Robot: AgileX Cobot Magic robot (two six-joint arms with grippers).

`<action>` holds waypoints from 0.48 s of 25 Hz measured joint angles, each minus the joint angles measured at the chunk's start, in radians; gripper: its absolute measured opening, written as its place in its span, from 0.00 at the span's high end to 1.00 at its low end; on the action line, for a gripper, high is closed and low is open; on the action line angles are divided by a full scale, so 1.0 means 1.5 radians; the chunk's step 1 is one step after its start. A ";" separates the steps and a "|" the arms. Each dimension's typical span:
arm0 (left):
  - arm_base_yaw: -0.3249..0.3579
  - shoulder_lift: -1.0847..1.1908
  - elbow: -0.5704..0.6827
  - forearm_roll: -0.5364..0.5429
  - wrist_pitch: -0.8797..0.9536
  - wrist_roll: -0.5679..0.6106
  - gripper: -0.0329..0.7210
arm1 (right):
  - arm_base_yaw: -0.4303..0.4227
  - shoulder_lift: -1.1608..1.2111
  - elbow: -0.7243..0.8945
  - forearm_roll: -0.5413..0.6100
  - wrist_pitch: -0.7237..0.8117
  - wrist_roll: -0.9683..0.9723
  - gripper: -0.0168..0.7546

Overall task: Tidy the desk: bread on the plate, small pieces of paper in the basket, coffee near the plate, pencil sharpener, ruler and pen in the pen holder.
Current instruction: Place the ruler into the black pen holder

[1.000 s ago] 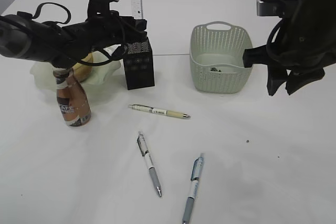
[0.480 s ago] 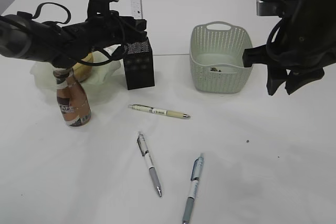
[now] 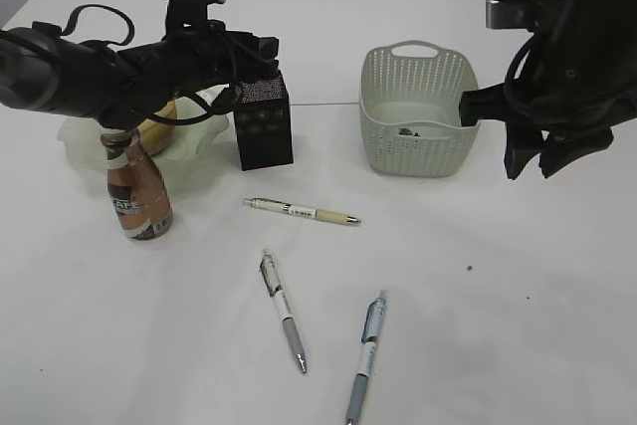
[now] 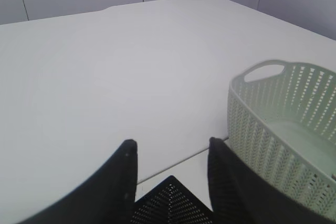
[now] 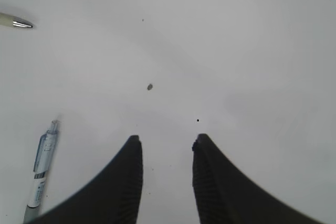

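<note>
Three pens lie on the white table: a cream pen, a grey-gripped pen and a blue pen. One coffee bottle stands just in front of the one green plate, which holds the bread. One black pen holder and one basket stand behind. The left tool hangs over the holder, jaws parted and empty. The right tool hovers parted, also empty.

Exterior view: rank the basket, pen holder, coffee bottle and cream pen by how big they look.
1. basket, clearly largest.
2. pen holder and coffee bottle: too alike to rank; the bottle sits nearer the camera and its top is hidden behind the arm.
3. cream pen, smallest.
</note>
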 joint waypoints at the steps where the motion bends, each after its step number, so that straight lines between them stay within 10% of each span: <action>1: 0.000 0.000 0.000 0.000 0.000 0.000 0.52 | 0.000 0.000 0.000 0.000 0.000 0.000 0.67; 12: 0.000 -0.025 0.000 -0.001 0.046 0.000 0.52 | 0.000 0.000 0.000 0.000 -0.002 0.000 0.67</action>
